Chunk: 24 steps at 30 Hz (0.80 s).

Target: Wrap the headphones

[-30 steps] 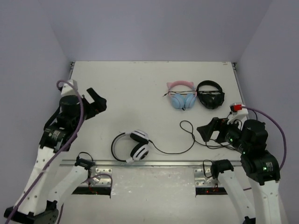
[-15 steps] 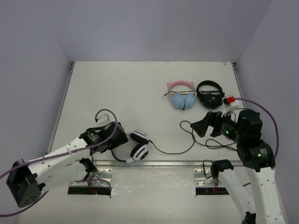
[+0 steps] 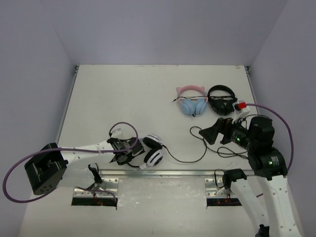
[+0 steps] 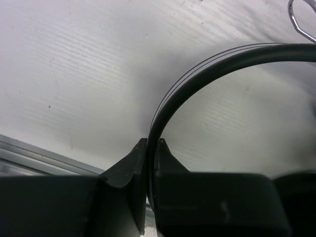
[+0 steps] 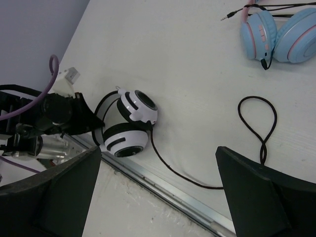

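Note:
The white headphones point(image 3: 154, 154) with black cushions lie near the front edge of the table, also seen in the right wrist view as the headphones point(image 5: 132, 123). My left gripper point(image 3: 127, 152) is low at their left side, shut on the black headband point(image 4: 197, 79), which runs between its fingertips point(image 4: 165, 150). The thin black cable point(image 3: 190, 159) trails right from the earcups and ends in a loop point(image 5: 256, 118). My right gripper point(image 3: 208, 132) hovers open above that loop, nothing between its fingers point(image 5: 54, 197).
Pink-and-blue cat-ear headphones point(image 3: 192, 101) and all-black headphones point(image 3: 222, 101) lie side by side at the back right. A metal rail point(image 3: 163, 173) runs along the table's front edge, just in front of the white headphones.
My left arm swung down from the far left to the headphones and shut on the headband, nudging the headset slightly right. The right gripper shifted a little forward and left.

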Motion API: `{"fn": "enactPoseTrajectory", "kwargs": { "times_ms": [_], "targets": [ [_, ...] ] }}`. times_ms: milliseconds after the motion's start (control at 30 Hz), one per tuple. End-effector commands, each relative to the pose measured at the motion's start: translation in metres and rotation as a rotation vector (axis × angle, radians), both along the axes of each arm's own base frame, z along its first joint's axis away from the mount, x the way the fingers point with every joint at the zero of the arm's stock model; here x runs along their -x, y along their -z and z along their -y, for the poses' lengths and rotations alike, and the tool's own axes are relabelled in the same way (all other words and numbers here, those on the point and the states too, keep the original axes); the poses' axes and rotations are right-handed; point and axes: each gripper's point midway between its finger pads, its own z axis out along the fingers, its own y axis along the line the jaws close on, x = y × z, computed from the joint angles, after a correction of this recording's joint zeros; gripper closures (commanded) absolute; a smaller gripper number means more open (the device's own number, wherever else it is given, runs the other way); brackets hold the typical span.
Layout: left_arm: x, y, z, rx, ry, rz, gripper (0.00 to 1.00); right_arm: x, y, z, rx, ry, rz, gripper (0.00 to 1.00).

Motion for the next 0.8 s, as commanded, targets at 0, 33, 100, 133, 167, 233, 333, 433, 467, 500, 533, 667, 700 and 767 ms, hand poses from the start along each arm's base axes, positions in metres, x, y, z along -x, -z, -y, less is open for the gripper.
{"fn": "enactPoseTrajectory", "kwargs": {
  "times_ms": [0, 33, 100, 133, 167, 233, 333, 433, 467, 500, 533, 667, 700, 767],
  "targets": [
    [-0.018, -0.024, 0.009, -0.01, 0.002, 0.103, 1.0, -0.005, -0.007, -0.009, -0.047, -0.041, 0.047, 0.01],
    [-0.03, -0.042, 0.015, -0.005, 0.011, 0.16, 1.0, -0.006, -0.006, -0.014, -0.063, -0.073, 0.073, 0.01],
    [-0.033, -0.066, 0.02, -0.025, 0.079, 0.208, 1.0, 0.003, -0.009, -0.03, -0.129, -0.18, 0.105, 0.01],
    [-0.04, -0.091, 0.03, -0.001, 0.095, 0.255, 1.0, 0.004, 0.005, -0.035, -0.155, -0.206, 0.091, 0.01],
    [-0.04, -0.105, 0.021, -0.057, 0.105, 0.28, 1.0, 0.004, -0.008, -0.04, -0.18, -0.243, 0.188, 0.01],
    [-0.043, -0.147, 0.026, -0.06, 0.143, 0.349, 1.0, 0.008, -0.006, -0.051, -0.23, -0.332, 0.252, 0.01],
    [-0.051, -0.196, 0.03, -0.018, 0.161, 0.434, 1.0, 0.01, 0.009, -0.061, -0.277, -0.427, 0.298, 0.01],
    [-0.055, -0.238, 0.031, 0.025, 0.179, 0.505, 1.0, -0.007, 0.034, -0.061, -0.262, -0.391, 0.303, 0.01],
    [-0.055, -0.248, 0.03, 0.031, 0.198, 0.522, 1.0, -0.015, 0.046, -0.061, -0.227, -0.38, 0.293, 0.01],
    [-0.056, -0.259, 0.03, 0.045, 0.203, 0.539, 1.0, -0.017, 0.051, -0.066, -0.21, -0.392, 0.29, 0.01],
    [-0.057, -0.268, 0.032, 0.062, 0.212, 0.554, 1.0, -0.024, 0.055, -0.067, -0.184, -0.369, 0.295, 0.01],
    [-0.059, -0.323, 0.036, 0.139, 0.237, 0.634, 1.0, -0.029, 0.065, -0.094, -0.055, -0.429, 0.364, 0.01],
    [-0.059, -0.33, 0.038, 0.154, 0.242, 0.644, 1.0, -0.026, 0.067, -0.108, -0.036, -0.471, 0.356, 0.01],
    [-0.059, -0.347, 0.041, 0.186, 0.266, 0.67, 1.0, -0.035, 0.07, -0.114, 0.016, -0.467, 0.369, 0.04]
  ]
}}
